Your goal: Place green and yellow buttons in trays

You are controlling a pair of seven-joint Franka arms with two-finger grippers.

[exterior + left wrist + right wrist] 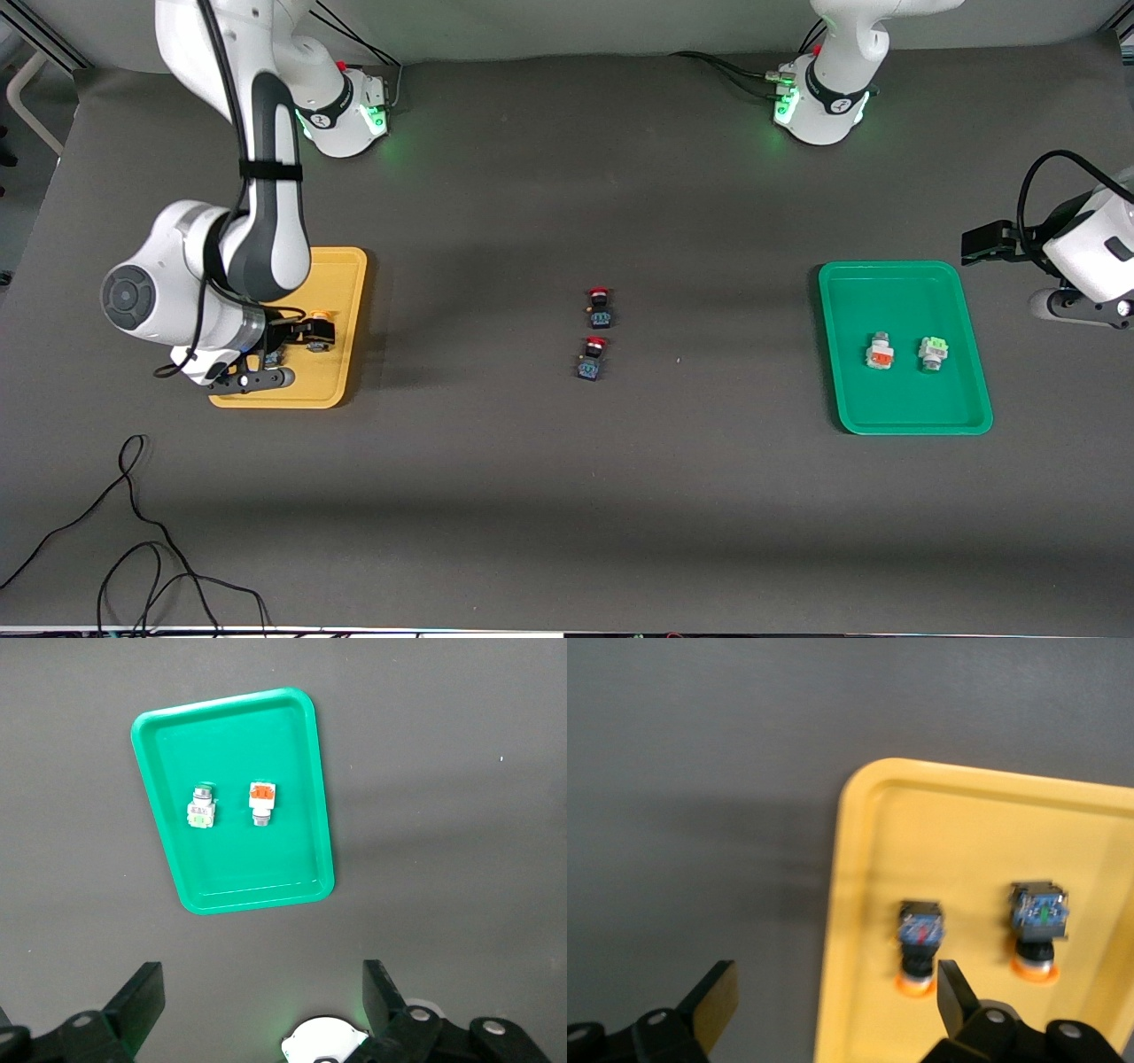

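The yellow tray (347, 266) lies toward the right arm's end of the table. Two dark-bodied buttons with yellow-orange caps (920, 943) (1038, 926) lie in it; one cap (317, 315) shows in the front view. My right gripper (833, 1001) hangs open over the tray's rim, its fingers empty, and the arm mostly hides it (259, 361). The green tray (904, 283) (230, 726) holds a white-bodied button with a light green face (932, 352) (201, 809). My left gripper (264, 1001) is open and empty, high above the table beside the green tray (1059, 306).
Two dark buttons with red caps (600, 306) (592, 357) sit mid-table, one nearer the front camera. A white-bodied button with an orange face (880, 353) (261, 800) lies in the green tray beside the green one. A black cable (133, 549) loops near the table's front corner.
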